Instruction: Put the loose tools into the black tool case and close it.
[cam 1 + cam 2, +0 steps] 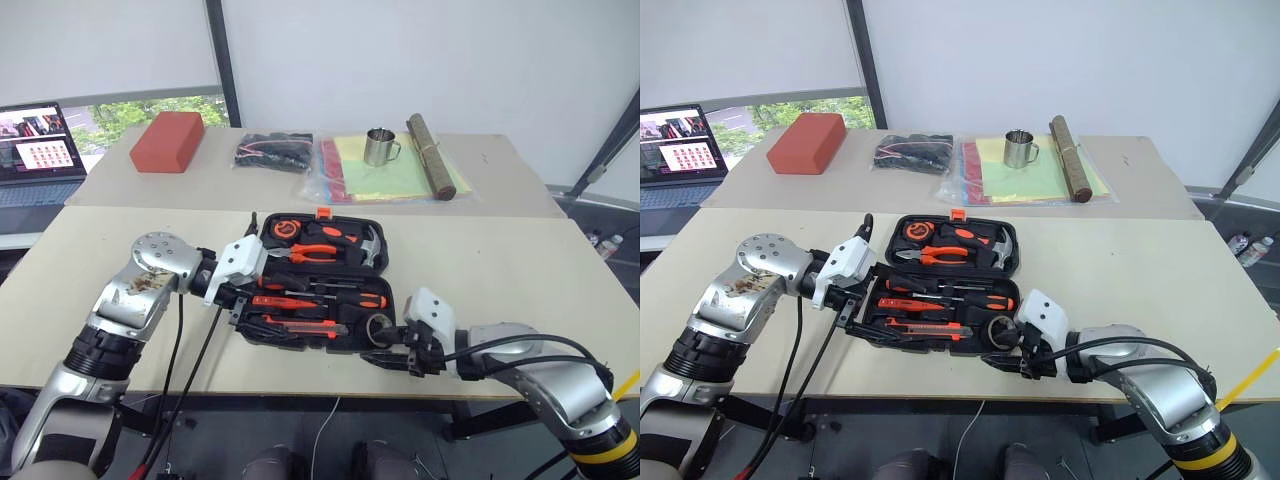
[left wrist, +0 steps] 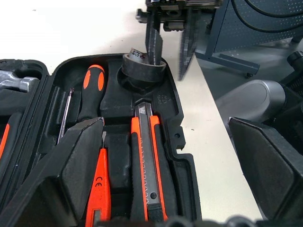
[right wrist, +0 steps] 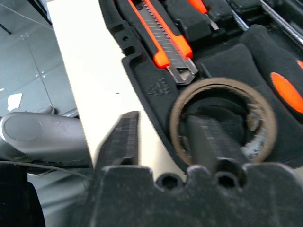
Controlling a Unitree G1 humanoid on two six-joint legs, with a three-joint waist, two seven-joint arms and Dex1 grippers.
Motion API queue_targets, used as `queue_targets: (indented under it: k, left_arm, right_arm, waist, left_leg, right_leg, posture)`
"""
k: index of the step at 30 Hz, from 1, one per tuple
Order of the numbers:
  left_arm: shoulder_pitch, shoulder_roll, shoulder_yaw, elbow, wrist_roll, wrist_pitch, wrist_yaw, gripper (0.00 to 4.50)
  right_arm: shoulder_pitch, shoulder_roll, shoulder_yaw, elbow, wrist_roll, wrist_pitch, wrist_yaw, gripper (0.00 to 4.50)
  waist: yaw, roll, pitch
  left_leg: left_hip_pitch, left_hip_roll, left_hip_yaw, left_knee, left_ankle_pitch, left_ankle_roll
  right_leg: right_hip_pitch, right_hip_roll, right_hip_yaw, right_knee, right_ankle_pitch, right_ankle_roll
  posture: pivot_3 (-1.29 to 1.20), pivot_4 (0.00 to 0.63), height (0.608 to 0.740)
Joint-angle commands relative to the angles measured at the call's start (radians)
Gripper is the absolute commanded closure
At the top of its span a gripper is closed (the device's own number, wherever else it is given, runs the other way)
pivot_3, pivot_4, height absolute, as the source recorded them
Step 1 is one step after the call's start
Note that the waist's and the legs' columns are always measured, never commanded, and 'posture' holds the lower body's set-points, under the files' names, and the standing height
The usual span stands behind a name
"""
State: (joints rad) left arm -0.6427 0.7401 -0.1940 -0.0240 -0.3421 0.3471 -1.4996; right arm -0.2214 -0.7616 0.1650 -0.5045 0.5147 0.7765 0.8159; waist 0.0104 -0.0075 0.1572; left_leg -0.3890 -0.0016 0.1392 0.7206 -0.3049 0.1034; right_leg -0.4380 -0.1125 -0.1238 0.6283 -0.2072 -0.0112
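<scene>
A: Right jaws first: the right gripper (image 1: 385,352) has its 2 fingers parted, one finger (image 3: 208,142) poked down through the hole of the grey tape roll (image 3: 222,120), the other finger (image 3: 120,139) outside the case wall over the bare table. Nothing is pinched between them that I can make out.

B: And the left?

A: Spread wide. The left gripper (image 1: 240,305) sits at the left end of the black tool case (image 1: 385,300), and from its wrist camera one pad (image 2: 78,156) hangs over the tools while the other is out past the case's near edge (nothing between them).

B: Where is the tape roll exactly?

A: In the round recess at the case's near right corner, tilted a little rather than flat.

B: The rest of the loose tools?

A: All in the lower tray. The utility knife (image 2: 149,161) lies along the front edge, its blade end just beside the roll. The orange tester pen (image 2: 99,182) lies next to it, and 2 screwdrivers (image 1: 345,298) lie further in.

B: The case itself?

A: Open flat on the near beige table (image 1: 520,290), lid laid back with pliers (image 1: 318,252), a hammer (image 1: 372,243) and a tape measure (image 1: 283,229) in it, orange latch (image 1: 323,212) at the far edge.

B: Beyond that?

A: On the far table: a red block (image 1: 167,141), a black bag of cables (image 1: 273,151), a metal mug (image 1: 380,147) on coloured sheets, a dark roll (image 1: 430,155), and a laptop (image 1: 38,150) at left.
</scene>
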Motion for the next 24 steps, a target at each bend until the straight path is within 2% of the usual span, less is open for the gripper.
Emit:
queue_targets:
  k: [1, 6, 10, 13, 16, 17, 20, 23, 24]
  left_arm:
    - [0.008, 0.014, 0.012, -0.006, 0.008, -0.011, 0.018, 0.00]
    - [0.023, 0.025, 0.032, 0.003, 0.006, -0.004, 0.043, 0.00]
    - [0.030, 0.040, 0.068, 0.037, 0.005, 0.008, 0.087, 0.00]
    - [0.030, 0.056, 0.117, 0.110, 0.013, 0.017, 0.144, 0.67]
    - [0.029, 0.106, 0.156, 0.275, 0.071, -0.037, 0.204, 1.77]
    - [0.032, 0.121, 0.160, 0.322, 0.092, -0.064, 0.218, 2.27]
    - [0.043, 0.141, 0.156, 0.410, 0.136, -0.128, 0.238, 3.34]
    - [0.052, 0.117, 0.135, 0.424, 0.158, -0.158, 0.246, 4.38]
    - [0.056, 0.104, 0.127, 0.417, 0.159, -0.160, 0.243, 4.46]
  right_arm:
    - [-0.021, -0.003, -0.129, -0.023, 0.102, 0.036, 0.019, 2.51]
    - [-0.008, -0.052, -0.220, -0.016, 0.166, 0.046, 0.072, 2.51]
    - [-0.039, -0.066, -0.239, 0.085, 0.104, 0.006, 0.049, 2.51]
    - [-0.094, -0.036, -0.259, 0.208, 0.061, -0.017, -0.009, 3.17]
    - [-0.119, -0.046, -0.198, 0.317, -0.066, -0.120, -0.021, 4.17]
    - [-0.129, -0.045, -0.179, 0.351, -0.100, -0.148, -0.024, 4.50]
    - [-0.155, -0.031, -0.131, 0.429, -0.167, -0.217, -0.003, 4.50]
    - [-0.198, -0.004, -0.075, 0.494, -0.220, -0.272, 0.024, 4.50]
    - [-0.216, 0.006, -0.053, 0.514, -0.238, -0.290, 0.035, 4.50]
  waist:
    - [0.000, 0.000, 0.000]
    - [0.001, 0.000, 0.000]
    - [0.000, 0.000, 0.000]
    - [-0.003, 0.000, 0.000]
    - [-0.005, 0.000, 0.000]
    - [-0.008, 0.000, 0.000]
    - [-0.012, 0.000, 0.000]
    - [-0.013, 0.000, 0.000]
    - [-0.013, 0.000, 0.000]
  left_leg:
    - [0.000, 0.000, 0.000, 0.000, 0.000, 0.000]
    - [0.000, 0.000, 0.000, 0.000, 0.000, 0.000]
    - [0.000, 0.000, 0.000, -0.001, 0.000, 0.000]
    - [0.000, 0.000, 0.001, 0.000, 0.000, 0.000]
    - [0.001, 0.000, 0.001, -0.001, 0.000, 0.000]
    - [0.001, 0.000, 0.001, -0.001, 0.000, -0.001]
    - [0.001, 0.000, 0.002, -0.005, 0.001, -0.001]
    - [0.000, -0.001, 0.002, -0.006, 0.001, -0.001]
    - [0.000, -0.001, 0.003, -0.006, 0.001, -0.001]
  right_leg:
    - [0.000, 0.000, 0.000, 0.000, 0.000, -0.001]
    - [0.000, 0.000, 0.000, 0.000, 0.003, -0.004]
    - [0.000, 0.000, 0.000, 0.000, 0.002, -0.004]
    - [0.000, 0.000, 0.000, 0.000, 0.002, -0.004]
    - [-0.001, 0.000, 0.001, 0.001, 0.002, -0.003]
    - [-0.001, 0.000, 0.001, 0.001, 0.002, -0.003]
    - [-0.002, 0.000, 0.000, 0.001, 0.001, -0.002]
    - [-0.002, 0.000, -0.001, 0.000, 0.002, -0.004]
    - [-0.002, 0.001, -0.002, 0.000, 0.002, -0.004]
  posture:
    - [0.00, 0.150, 0.736]
    - [0.00, 0.150, 0.736]
    - [0.00, 0.150, 0.736]
    - [0.00, 0.150, 0.736]
    - [0.00, 0.150, 0.736]
    - [0.00, 0.150, 0.736]
    - [0.00, 0.150, 0.736]
    - [0.00, 0.150, 0.736]
    - [0.00, 0.150, 0.736]
